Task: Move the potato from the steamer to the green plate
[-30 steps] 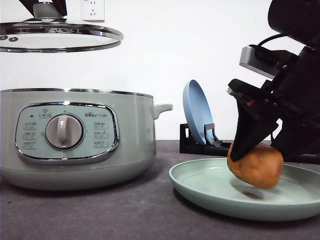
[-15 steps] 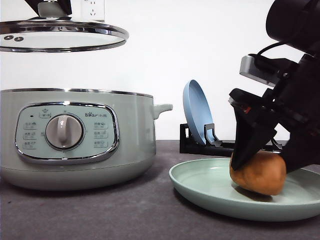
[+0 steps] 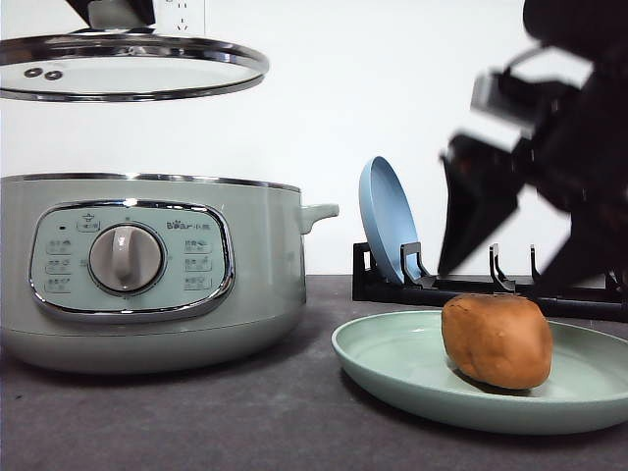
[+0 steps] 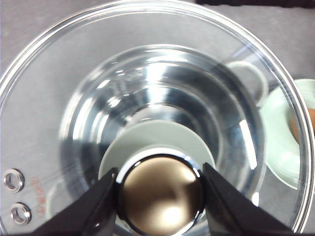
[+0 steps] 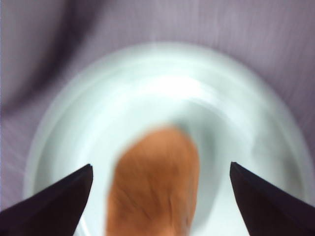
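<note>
Potato point(image 3: 497, 340) is lying on the green plate point(image 3: 392, 365). Right gripper point(image 3: 510, 265) is hanging spread above it. Left gripper point(image 4: 160, 196) is pinching the lid knob point(image 4: 161, 194).

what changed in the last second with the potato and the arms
The right pincer lowered the potato onto the green plate, let go and rose, open. The lid, held in the left pincer, drifted slightly right. The steamer and blue plate stayed put.
</note>
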`<state>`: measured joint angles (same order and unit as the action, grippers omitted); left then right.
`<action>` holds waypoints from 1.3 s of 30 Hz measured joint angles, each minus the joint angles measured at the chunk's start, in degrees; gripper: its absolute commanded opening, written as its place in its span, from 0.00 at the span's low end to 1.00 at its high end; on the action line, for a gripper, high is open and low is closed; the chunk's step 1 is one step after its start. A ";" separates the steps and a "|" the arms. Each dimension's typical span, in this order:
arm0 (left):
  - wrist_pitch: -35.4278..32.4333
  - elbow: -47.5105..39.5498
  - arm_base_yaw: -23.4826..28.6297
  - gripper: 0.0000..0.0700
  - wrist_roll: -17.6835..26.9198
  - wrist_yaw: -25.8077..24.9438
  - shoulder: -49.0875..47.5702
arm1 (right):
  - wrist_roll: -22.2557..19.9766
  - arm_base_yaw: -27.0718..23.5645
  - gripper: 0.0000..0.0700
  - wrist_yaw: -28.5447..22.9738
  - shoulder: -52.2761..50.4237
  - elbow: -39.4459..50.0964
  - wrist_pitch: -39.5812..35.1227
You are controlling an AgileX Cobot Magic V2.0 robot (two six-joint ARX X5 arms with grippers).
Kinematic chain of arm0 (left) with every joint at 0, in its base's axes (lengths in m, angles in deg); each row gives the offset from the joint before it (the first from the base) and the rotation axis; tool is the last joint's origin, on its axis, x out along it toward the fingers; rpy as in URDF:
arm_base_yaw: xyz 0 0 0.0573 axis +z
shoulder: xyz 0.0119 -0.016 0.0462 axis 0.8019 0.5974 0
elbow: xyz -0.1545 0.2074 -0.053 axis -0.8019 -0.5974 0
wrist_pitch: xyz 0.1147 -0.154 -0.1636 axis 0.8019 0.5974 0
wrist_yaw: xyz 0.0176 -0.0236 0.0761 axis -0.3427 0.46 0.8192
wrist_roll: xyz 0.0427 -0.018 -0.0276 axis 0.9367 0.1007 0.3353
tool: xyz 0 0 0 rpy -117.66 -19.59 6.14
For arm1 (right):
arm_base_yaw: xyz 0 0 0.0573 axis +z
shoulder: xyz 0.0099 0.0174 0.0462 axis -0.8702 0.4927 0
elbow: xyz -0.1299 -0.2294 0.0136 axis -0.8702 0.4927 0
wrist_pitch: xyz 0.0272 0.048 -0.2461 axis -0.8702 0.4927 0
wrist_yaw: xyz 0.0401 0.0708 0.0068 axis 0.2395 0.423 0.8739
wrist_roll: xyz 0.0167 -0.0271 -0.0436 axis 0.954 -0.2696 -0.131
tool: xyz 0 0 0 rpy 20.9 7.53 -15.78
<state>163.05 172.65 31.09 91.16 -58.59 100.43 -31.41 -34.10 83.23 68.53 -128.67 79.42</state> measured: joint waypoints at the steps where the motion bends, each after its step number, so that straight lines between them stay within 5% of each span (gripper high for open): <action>1: 0.01 0.00 -0.44 0.00 0.00 -0.03 0.00 | -0.53 -0.40 0.80 -0.04 -0.75 -1.44 0.99; 14: -0.17 0.00 -1.43 0.00 -0.02 -0.02 5.57 | -6.48 -3.33 0.80 -0.13 -9.05 -16.04 8.31; 39: -2.01 0.00 -1.62 0.00 0.02 -0.02 13.75 | -7.41 -3.60 0.80 -1.39 -10.67 -16.72 10.07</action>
<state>161.04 172.65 29.47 91.18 -58.61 114.18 -38.82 -37.71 81.84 57.85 -145.39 89.50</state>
